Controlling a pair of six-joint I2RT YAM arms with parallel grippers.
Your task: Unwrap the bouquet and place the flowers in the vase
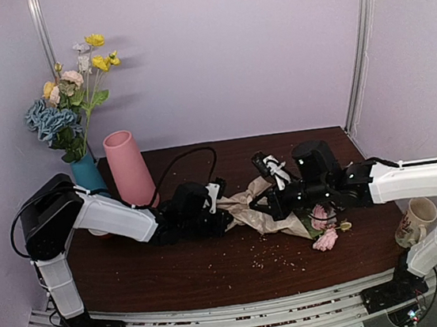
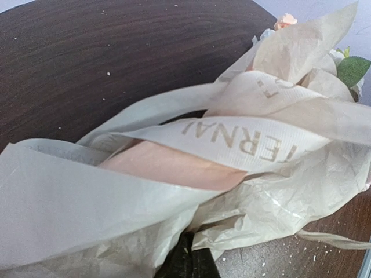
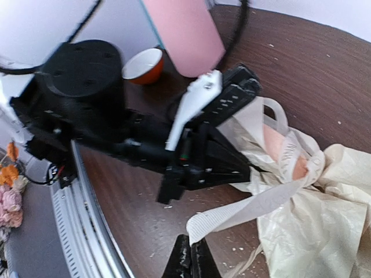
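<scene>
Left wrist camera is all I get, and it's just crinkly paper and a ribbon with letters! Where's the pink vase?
Observer: The vase stands at the back left of the table, beside a teal vase.
Operator: Is the other pincer doing anything?
Observer: The right pincer is shut on the end of the ribbon.
Operator: Are the flowers out yet?
Observer: No, the flowers only poke out at the right end of the paper.

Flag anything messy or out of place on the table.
Pale crumbs are scattered over the table in front of the bouquet, which lies on its side with its paper crumpled open, its ribbon pulled loose and pink flowers spilling out.
</scene>
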